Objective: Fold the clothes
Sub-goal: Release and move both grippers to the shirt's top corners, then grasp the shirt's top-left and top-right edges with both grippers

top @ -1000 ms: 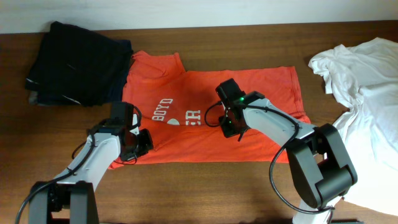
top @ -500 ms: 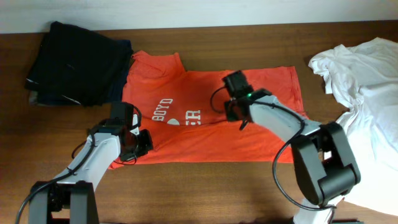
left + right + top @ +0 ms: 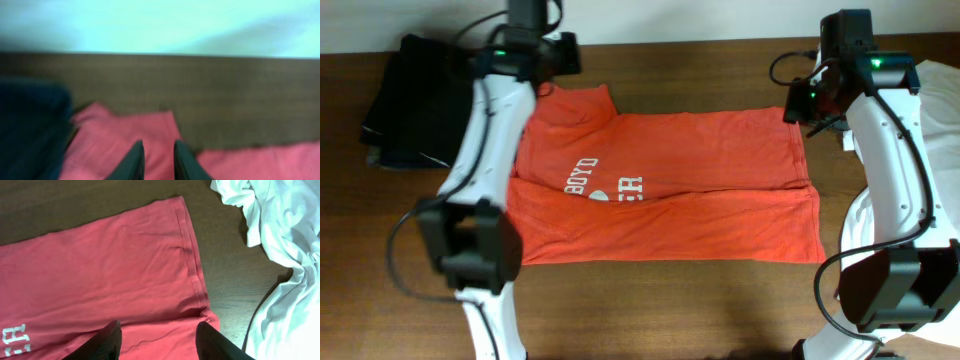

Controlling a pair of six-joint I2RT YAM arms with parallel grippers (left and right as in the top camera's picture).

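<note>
My left gripper [image 3: 156,161] hangs over the far left corner of the orange-red cotton T-shirt [image 3: 700,190]. Its two dark fingers [image 3: 134,159] stand only a narrow way apart, with nothing between them but the red cloth below; that view is blurred, so I can tell no more about the tips. My right gripper [image 3: 159,340] is spread wide and empty above the shirt's far right corner, where the stitched hem [image 3: 192,260] runs down the side edge and a second layer of cloth steps out beneath it. The shirt lies flat across the middle of the brown wooden table [image 3: 640,300], with a fold line crossing it from side to side. Its white lettering [image 3: 605,185] sits left of centre, just above that line. Off the shirt's right edge, near my right gripper but not touching the red cloth, a plain white T-shirt [image 3: 910,110] lies crumpled and trails away from it. At the shirt's far left corner a heap of dark clothing [image 3: 440,100] lies against the sleeve, beside my left arm.
</note>
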